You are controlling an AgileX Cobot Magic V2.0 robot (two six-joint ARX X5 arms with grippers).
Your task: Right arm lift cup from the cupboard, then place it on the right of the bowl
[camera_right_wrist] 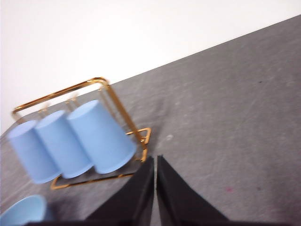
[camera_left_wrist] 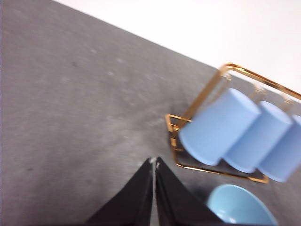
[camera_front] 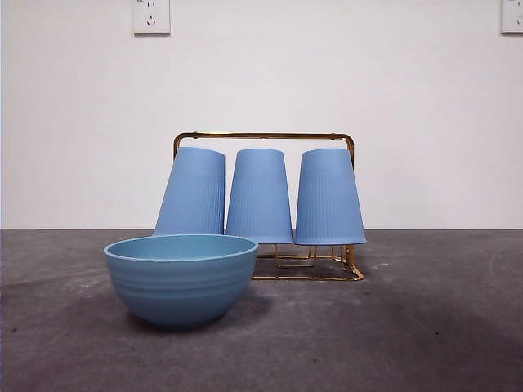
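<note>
Tumblers — three alike, blue, ribbed, no handles — stand upside down in a row on the gold wire rack (camera_front: 327,273), which sits toward the back edge of the desk, close to the white wall. The right-hand tumbler (camera_front: 329,198) and the middle tumbler (camera_front: 259,196) stand about upright over their pegs; the left-hand tumbler (camera_front: 191,193) leans, its closed base tipped toward the other two. The rack's rounded top frame shows just above their bases. None has been lifted off yet.

The wide blue-teal bowl (camera_front: 181,279) sits in front of the rack, nearer the front edge and a little toward the desk's left side; from the front camera its rim overlaps the foot of the left-hand tumbler. The dark grey desk (camera_front: 425,327) to the bowl's right is bare.

The right gripper (camera_right_wrist: 155,160) hangs above the desk well to the right of the rack, its two black jaws pressed nearly together with nothing between them. The left gripper (camera_left_wrist: 154,162) — likewise closed to a thin slit and holding nothing — hangs well to the left of the rack and the bowl.

Two white wall sockets (camera_front: 151,15) sit high on the wall.
</note>
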